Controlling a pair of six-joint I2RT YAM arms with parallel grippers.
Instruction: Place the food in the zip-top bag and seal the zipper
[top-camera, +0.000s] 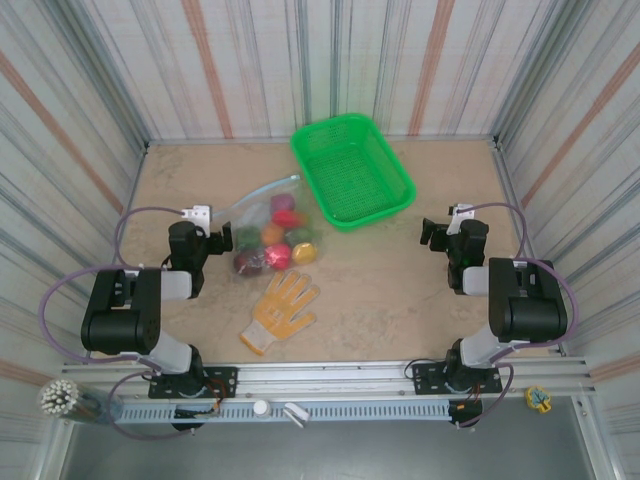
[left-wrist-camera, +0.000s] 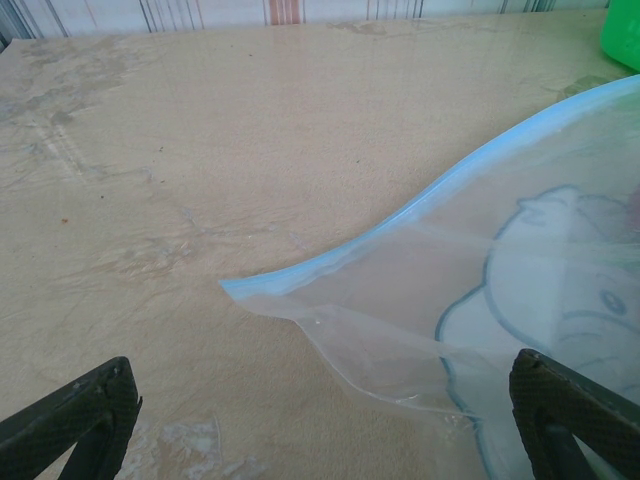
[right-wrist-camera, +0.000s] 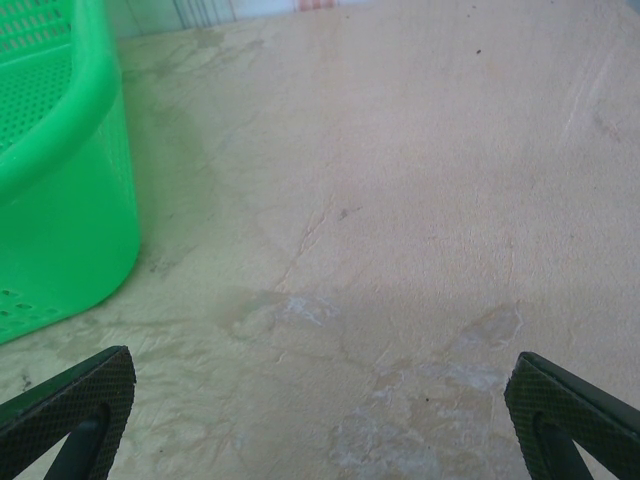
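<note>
your left end effector, fingers apart, faces the bag on the worktop, food inside; the zipper runs away rightward, near corner just ahead. right end effector, also apart, well off.

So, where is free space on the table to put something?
Bare table lies between the glove and the right gripper, and in the far-left corner behind the zip-top bag. Crowded: around the bag, between green basket and left gripper.
</note>
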